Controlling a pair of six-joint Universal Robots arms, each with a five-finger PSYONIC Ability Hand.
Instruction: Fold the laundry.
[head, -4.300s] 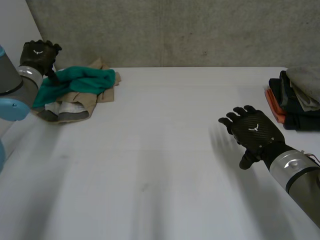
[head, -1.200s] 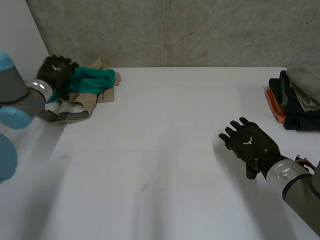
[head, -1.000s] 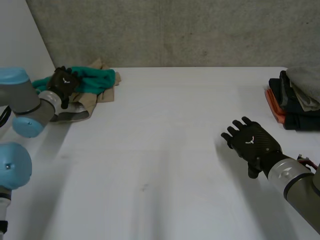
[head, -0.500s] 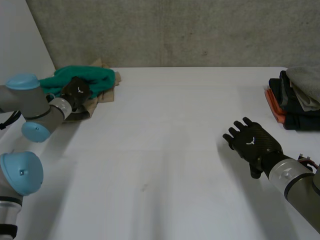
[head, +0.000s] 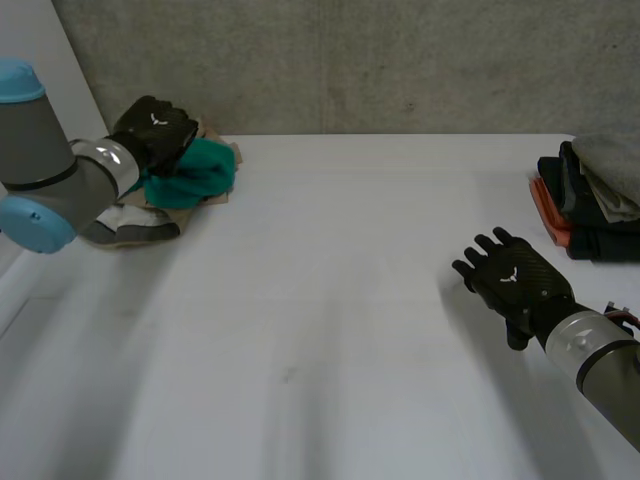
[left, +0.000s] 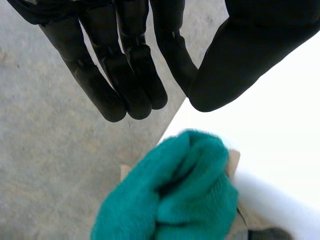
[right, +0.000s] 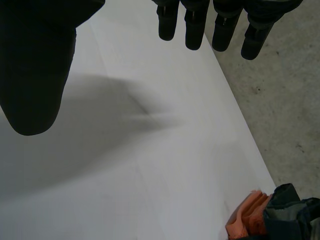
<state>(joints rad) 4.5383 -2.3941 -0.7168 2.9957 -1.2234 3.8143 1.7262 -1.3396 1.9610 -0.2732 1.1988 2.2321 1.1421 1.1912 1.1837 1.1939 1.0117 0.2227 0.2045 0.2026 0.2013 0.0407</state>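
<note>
The left hand (head: 155, 132) is hovering at the table's (head: 330, 300) far left corner, just over the unfolded pile. In the left wrist view its fingers are curling in close together, the thumb is resting against the index finger, and they are clasping nothing. The green towel (head: 195, 172) is lying bunched on top of that pile, beyond the fingertips and apart from them in the wrist view. A tan cloth (head: 212, 196) is peeking out under the towel, and a grey-white cloth (head: 130, 228) is lying at the pile's near side. The right hand (head: 510, 285) is hanging over bare table on the right side, palm down, with fingers spreading straight, the thumb held wide and nothing between them. A stack (head: 590, 195) of folded clothes is sitting at the table's right edge, well apart from the pile and near the right hand. Its orange and dark layers are showing at one corner in the right wrist view.
</note>
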